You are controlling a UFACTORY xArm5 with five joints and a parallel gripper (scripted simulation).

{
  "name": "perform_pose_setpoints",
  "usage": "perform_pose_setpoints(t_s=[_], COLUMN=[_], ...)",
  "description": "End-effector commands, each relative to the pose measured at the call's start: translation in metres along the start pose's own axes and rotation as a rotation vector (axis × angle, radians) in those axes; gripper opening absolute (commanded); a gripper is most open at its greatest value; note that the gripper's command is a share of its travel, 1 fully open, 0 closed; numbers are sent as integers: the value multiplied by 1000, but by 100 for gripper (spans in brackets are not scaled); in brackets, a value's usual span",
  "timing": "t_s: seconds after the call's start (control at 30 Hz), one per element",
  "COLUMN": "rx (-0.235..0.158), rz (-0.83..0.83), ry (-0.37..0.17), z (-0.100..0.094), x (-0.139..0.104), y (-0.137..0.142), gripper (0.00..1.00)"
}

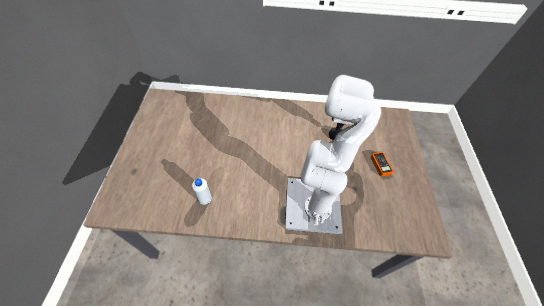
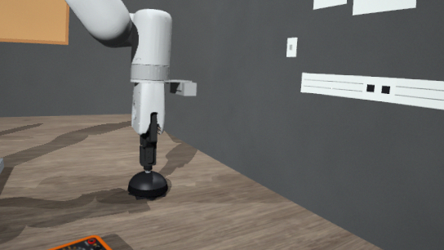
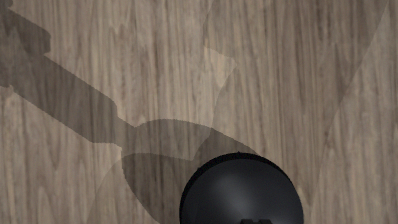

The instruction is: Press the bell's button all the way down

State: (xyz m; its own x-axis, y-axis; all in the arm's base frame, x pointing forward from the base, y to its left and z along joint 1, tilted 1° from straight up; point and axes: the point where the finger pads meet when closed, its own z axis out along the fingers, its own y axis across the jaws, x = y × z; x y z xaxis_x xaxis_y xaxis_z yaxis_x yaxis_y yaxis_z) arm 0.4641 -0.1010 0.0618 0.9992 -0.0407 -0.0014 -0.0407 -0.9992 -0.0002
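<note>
The bell (image 2: 148, 185) is a black dome on the wooden table, near the wall side. It fills the bottom of the wrist view (image 3: 241, 192). My gripper (image 2: 147, 166) is shut and empty, pointing straight down, with its fingertips on the small button at the top of the dome. In the wrist view only the fingertips' dark edge (image 3: 254, 221) shows at the bottom. In the top view the arm (image 1: 340, 135) partly hides the bell and the gripper.
An orange handheld meter (image 1: 382, 164) lies on the table right of the arm; its corner shows in the exterior view (image 2: 83, 244). A white bottle with a blue cap (image 1: 201, 191) stands at the left front. The arm's base plate (image 1: 314, 212) is near the front edge.
</note>
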Motion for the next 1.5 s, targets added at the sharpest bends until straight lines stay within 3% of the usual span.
perform_pose_setpoints(t_s=[0.0, 0.33, 0.83, 1.47], rx=[-1, -2, -2, -2], rz=[0, 0, 0, 0], ry=[7, 13, 13, 13], z=[-4, -17, -57, -72], x=[2, 2, 1, 1], y=[0, 0, -1, -1], gripper=[0, 0, 0, 0])
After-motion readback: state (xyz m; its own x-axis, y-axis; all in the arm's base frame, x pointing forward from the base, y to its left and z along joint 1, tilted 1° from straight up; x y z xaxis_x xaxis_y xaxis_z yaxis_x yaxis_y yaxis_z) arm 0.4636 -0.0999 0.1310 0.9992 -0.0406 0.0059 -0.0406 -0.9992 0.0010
